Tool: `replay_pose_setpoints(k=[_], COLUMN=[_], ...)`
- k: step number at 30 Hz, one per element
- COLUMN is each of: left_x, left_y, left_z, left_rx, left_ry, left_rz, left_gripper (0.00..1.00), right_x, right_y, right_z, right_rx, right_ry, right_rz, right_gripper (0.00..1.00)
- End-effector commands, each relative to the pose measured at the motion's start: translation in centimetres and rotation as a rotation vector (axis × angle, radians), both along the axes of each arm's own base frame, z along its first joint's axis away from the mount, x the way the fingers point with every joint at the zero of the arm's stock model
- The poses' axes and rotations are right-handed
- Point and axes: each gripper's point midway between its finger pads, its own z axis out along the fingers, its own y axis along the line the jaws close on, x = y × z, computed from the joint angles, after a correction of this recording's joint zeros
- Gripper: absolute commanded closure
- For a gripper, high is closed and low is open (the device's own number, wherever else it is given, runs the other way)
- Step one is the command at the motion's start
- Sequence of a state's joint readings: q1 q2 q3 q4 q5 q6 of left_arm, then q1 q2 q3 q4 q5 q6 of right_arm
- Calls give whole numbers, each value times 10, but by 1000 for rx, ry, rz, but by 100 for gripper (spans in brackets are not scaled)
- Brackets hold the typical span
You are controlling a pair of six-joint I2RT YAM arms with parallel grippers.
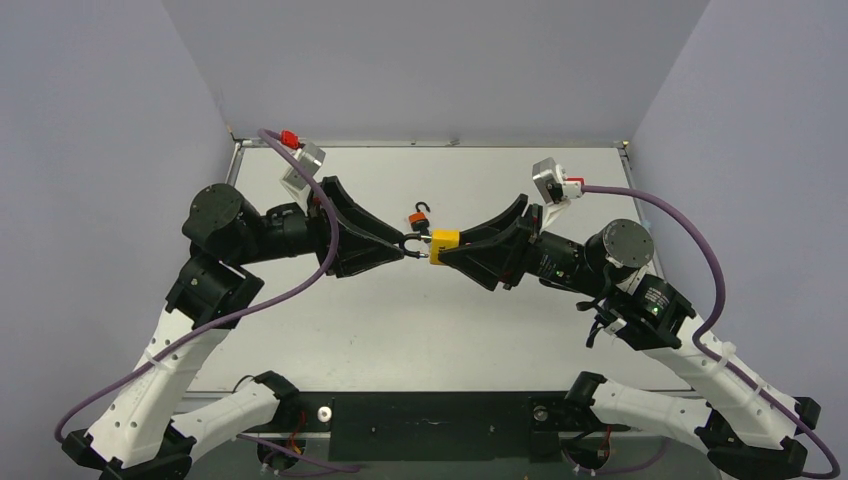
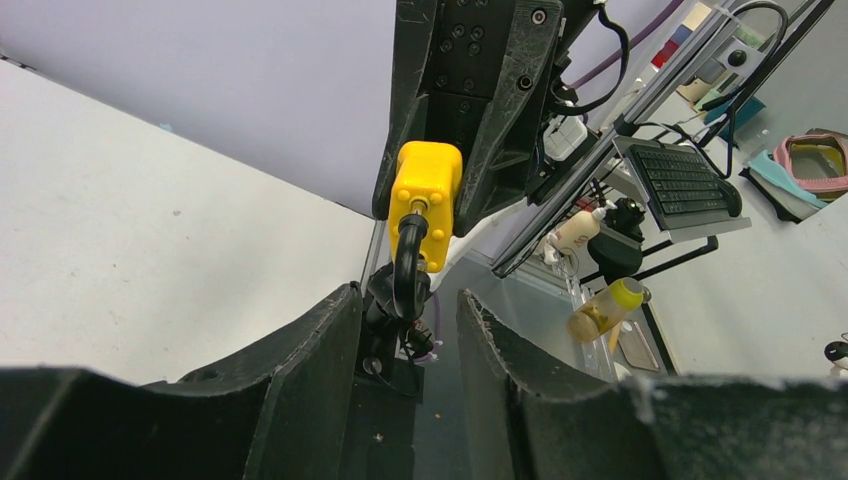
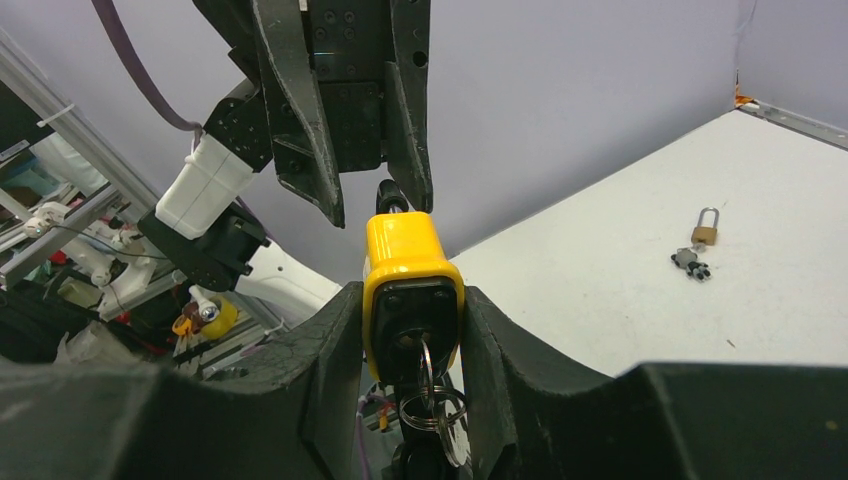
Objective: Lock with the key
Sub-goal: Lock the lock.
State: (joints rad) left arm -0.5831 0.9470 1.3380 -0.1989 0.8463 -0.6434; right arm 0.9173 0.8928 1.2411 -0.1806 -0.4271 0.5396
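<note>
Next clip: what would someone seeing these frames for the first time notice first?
The yellow padlock stands out, clamped above mid-table in the right gripper, with a key ring hanging from its keyhole end. The left gripper meets it head-on, jaws open either side of the black shackle. A second, small padlock lies on the table behind them.

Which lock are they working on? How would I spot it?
Look above the middle of the white table. There, clamped in the right pincer, is the padlock: bright yellow and held in the air, unlike the small one lying behind it.
</note>
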Motion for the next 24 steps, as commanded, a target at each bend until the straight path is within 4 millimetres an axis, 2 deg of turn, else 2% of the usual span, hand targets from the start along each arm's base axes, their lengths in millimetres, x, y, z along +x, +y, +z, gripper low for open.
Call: replay_pose_setpoints(k=[1, 16, 18, 22, 24], left_x=[-7, -3, -3, -1, 1], left_y=[3, -1, -2, -3, -5], left_z=[16, 18, 19, 16, 14], left_rx=[-23, -31, -36, -36, -35], left_ry=[-56, -38, -37, -22, -12], left_rz=[-11, -22, -24, -24, -24], left_gripper=[63, 74, 79, 98, 100], right_x=[-8, -6, -6, -3, -3], right_y=[-5, -2, -2, -1, 0], right_z=[29, 23, 21, 17, 14], right_rx=[90, 69, 63, 45, 38], right_ry=[-57, -49, -47, -46, -44], right_rz=[17, 19, 18, 11, 11], right_gripper=[100, 100, 100, 100, 100])
